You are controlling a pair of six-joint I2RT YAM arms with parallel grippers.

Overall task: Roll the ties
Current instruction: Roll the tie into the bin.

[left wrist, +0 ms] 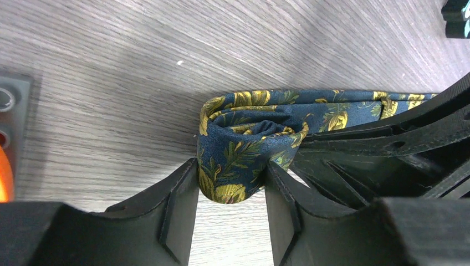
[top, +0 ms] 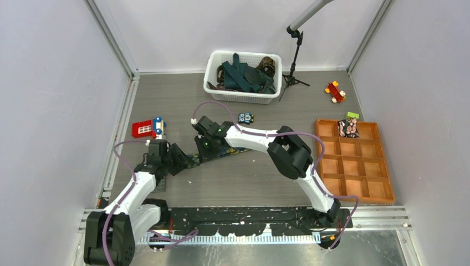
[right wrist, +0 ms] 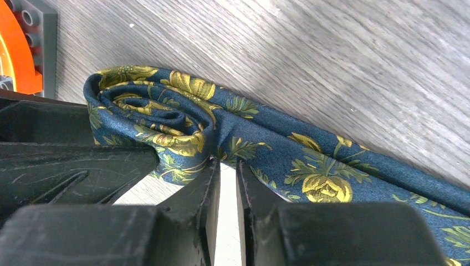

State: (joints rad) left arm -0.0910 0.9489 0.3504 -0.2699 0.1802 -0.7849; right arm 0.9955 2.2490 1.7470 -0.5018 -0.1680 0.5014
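A soft, slippery navy floral tie [left wrist: 238, 160] lies part-rolled on the grey table [top: 249, 180], left gripper [left wrist: 231, 169] jaws clamped across the loose coil, probably the best hold, right gripper [right wrist: 224, 166] jaws almost together at the flat fabric's edge beside it.

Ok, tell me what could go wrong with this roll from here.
The roll of the navy flower tie is loose; if the left gripper pinching it lets go, it may spring open.
The right gripper sits close beside the left one at the roll; they could bump.
The flat tail may wind on skewed.
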